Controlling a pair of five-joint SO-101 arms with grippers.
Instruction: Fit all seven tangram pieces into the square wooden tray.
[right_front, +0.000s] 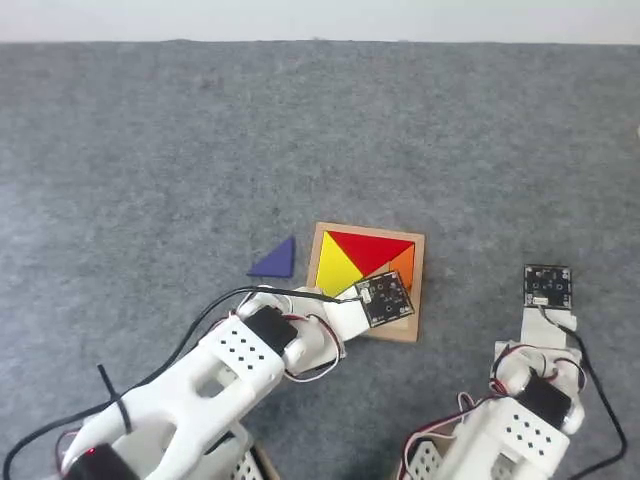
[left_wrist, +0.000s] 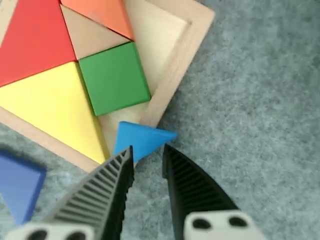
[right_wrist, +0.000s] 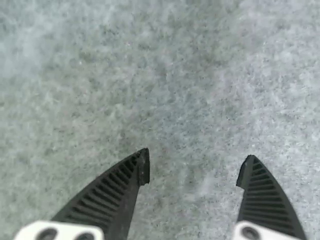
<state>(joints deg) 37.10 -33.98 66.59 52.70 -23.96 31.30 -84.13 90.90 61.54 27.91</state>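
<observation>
Grey felt on the tabletop (right_front: 150, 150), and the tray (right_front: 418, 255) at the middle of the high view. What lies in it?

A red triangle (right_front: 368, 250) along its upper edge, a yellow triangle (right_front: 335, 268) at its left and an orange piece (right_front: 403, 262) at its right. The left wrist view adds a green square (left_wrist: 114, 77), which touches the yellow triangle and sits near a corner of the tray. A tan triangle (left_wrist: 92, 37) shows between red, orange and green. Whether it is a piece or bare tray floor, one cannot tell.

And the left arm (right_front: 230, 360)?

It comes up from the lower left of the high view, and its wrist hangs over the tray's lower right part. The left jaws stand narrow, at the long edge of a light-blue triangle (left_wrist: 140, 137). That triangle lies across the tray's rim, just beside the green square and partly over the felt.

Is anything outside the tray?

A dark-blue triangle (right_front: 276, 261) lies flat on the felt just left of the tray. It is near the tray's upper left corner and apart from it.

And the right arm (right_front: 530, 410)?

It sits at the lower right of the high view, well apart from the tray. The right jaws are spread wide and hold nothing, with felt between the fingers (right_wrist: 127, 185).
</observation>
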